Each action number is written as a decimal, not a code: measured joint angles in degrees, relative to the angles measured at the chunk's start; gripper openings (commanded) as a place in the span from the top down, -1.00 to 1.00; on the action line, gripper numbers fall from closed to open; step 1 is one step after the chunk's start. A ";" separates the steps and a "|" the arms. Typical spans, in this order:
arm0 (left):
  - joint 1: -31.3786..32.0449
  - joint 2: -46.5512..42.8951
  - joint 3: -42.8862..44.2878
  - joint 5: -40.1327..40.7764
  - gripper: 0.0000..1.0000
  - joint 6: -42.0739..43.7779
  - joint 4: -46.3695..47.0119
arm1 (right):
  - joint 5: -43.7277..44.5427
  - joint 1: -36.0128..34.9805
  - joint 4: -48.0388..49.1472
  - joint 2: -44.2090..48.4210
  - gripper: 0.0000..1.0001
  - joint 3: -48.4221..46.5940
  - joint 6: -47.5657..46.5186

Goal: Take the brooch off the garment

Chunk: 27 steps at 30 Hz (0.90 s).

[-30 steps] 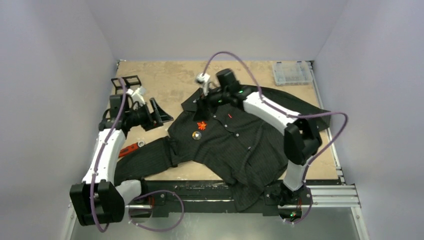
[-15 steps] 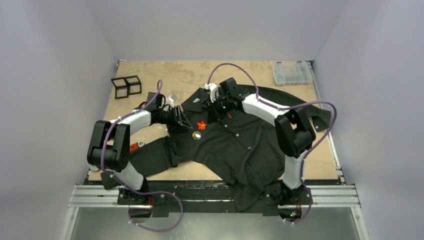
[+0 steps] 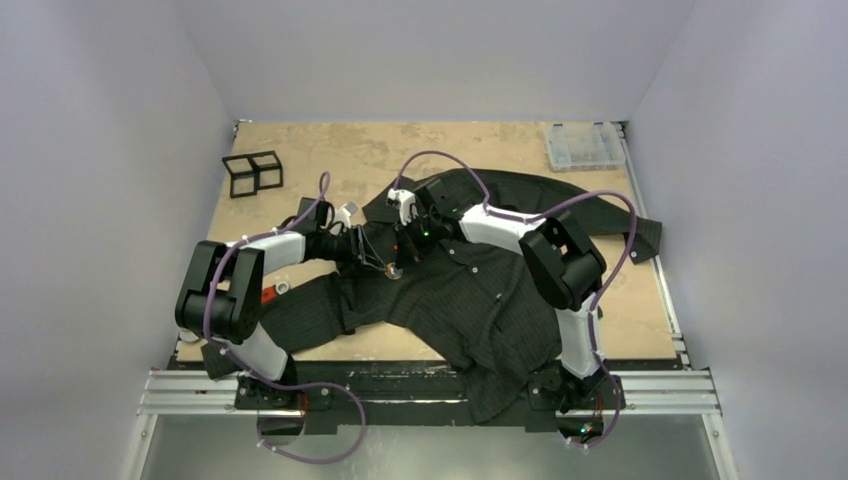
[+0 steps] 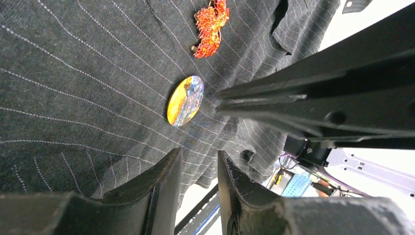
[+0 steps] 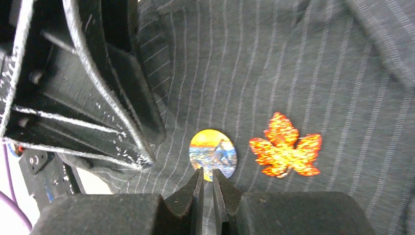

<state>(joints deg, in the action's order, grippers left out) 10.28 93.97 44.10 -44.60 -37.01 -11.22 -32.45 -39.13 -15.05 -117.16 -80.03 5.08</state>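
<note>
The garment (image 3: 470,300), a black pinstriped shirt, lies spread on the table. Two brooches are pinned on its chest: a round picture pin (image 5: 213,154) (image 4: 185,100) (image 3: 396,270) and an orange leaf brooch (image 5: 285,145) (image 4: 210,24). My right gripper (image 5: 205,172) (image 4: 218,102) is shut to a thin slit, its tips at the round pin's rim. Whether it pinches the rim I cannot tell. My left gripper (image 4: 198,154) (image 5: 147,161) presses on the shirt (image 4: 73,73) just beside the pin, jaws a little apart with nothing between them. In the top view the arms hide the leaf.
A clear plastic box (image 3: 583,145) sits at the back right corner. A black wire-frame holder (image 3: 252,172) stands at the back left. A small red object (image 3: 266,295) lies beside the shirt's left sleeve.
The left arm came down and slightly inward to the shirt's chest. The right gripper came down from the collar to the round pin. Both grippers' jaws narrowed.
</note>
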 measured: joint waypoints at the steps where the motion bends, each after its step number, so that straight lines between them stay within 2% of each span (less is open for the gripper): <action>1: 0.00 0.07 0.00 0.00 0.38 0.09 0.33 | 0.00 -0.68 0.76 0.04 0.71 0.63 0.33; 16: 0.00 6.86 1.22 -0.31 0.40 0.13 1.51 | -1.81 -0.04 4.79 1.14 0.74 5.84 4.39; 27: 0.00 8.48 2.64 -0.98 0.40 0.07 2.43 | -0.52 0.52 5.66 -0.24 0.74 3.76 5.42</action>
<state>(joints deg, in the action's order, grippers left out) 10.28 102.45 46.74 -45.58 -36.95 -8.80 -32.97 -38.61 -9.39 -117.40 -76.27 10.50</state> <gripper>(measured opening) 0.302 0.132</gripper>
